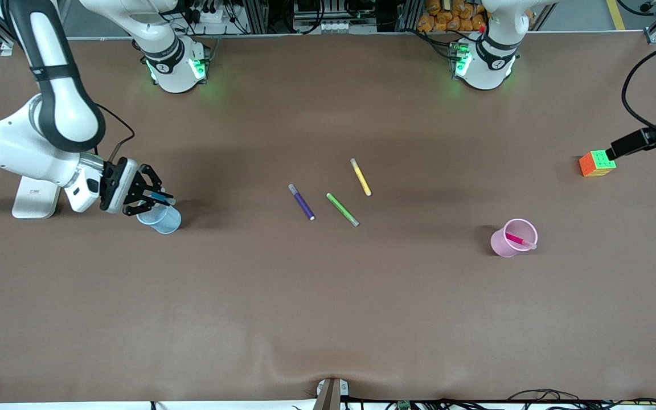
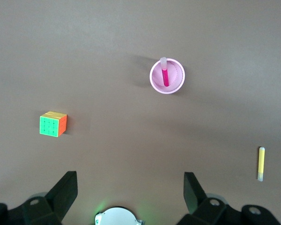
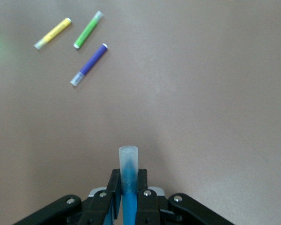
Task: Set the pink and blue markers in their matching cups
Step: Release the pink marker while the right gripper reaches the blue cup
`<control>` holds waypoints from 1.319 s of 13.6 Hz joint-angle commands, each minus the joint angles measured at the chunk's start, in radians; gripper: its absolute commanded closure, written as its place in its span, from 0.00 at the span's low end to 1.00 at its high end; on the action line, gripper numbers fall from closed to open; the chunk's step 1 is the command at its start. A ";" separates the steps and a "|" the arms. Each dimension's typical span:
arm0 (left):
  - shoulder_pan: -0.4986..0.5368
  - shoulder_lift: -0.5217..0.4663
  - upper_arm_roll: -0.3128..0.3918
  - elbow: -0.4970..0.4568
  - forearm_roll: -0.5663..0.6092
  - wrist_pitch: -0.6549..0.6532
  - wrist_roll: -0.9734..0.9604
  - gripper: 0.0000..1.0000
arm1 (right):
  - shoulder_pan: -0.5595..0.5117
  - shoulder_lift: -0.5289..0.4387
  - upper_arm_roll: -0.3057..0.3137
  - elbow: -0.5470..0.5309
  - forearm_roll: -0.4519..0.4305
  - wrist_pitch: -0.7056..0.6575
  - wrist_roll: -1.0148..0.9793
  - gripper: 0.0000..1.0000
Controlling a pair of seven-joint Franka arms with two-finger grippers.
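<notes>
Near the table's right-arm edge, right gripper (image 1: 154,200) clamps the light, slippery blue marker (image 3: 129,180) mid-body over the blue cup (image 1: 160,218); left gripper (image 2: 130,185), fingers spread, is still moving.

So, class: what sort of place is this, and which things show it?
Probably a robotics lab: the right gripper holds a blue marker over a blue cup, on a brown-covered table with cabling along its edges.

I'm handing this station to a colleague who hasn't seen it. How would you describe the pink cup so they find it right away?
Start at the Rubik's cube near the left arm's end of the table. From it, come nearer to the front camera and a little toward the table's middle, to the pink cup standing alone. It is the only pink cup, and the pink marker already leans inside it, unlike the blue cup under the right gripper.
</notes>
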 commanded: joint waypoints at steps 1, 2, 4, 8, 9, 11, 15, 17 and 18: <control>-0.004 -0.050 0.000 -0.017 -0.022 -0.027 0.042 0.00 | -0.037 -0.014 0.015 -0.004 0.066 -0.034 -0.107 1.00; -0.039 -0.067 0.010 -0.027 -0.021 -0.027 0.044 0.00 | -0.046 -0.005 0.015 0.002 0.079 -0.053 -0.150 1.00; -0.128 -0.085 0.091 -0.052 -0.021 -0.027 0.049 0.00 | -0.076 0.046 0.015 0.042 0.099 -0.124 -0.256 1.00; -0.263 -0.102 0.204 -0.064 -0.013 -0.023 0.050 0.00 | -0.113 0.084 0.015 0.068 0.132 -0.210 -0.373 1.00; -0.268 -0.094 0.204 -0.054 -0.007 -0.017 0.050 0.00 | -0.122 0.089 0.014 0.073 0.132 -0.216 -0.396 1.00; -0.255 -0.081 0.204 -0.040 -0.005 0.012 0.050 0.00 | -0.148 0.132 0.014 0.108 0.132 -0.239 -0.466 1.00; -0.255 -0.061 0.204 -0.038 -0.002 0.029 0.049 0.00 | -0.205 0.222 0.015 0.188 0.132 -0.356 -0.555 1.00; -0.251 -0.056 0.205 -0.037 -0.002 0.029 0.050 0.00 | -0.219 0.244 0.015 0.194 0.133 -0.360 -0.595 1.00; -0.251 -0.056 0.205 -0.037 -0.004 0.029 0.050 0.00 | -0.225 0.255 0.015 0.200 0.136 -0.377 -0.608 1.00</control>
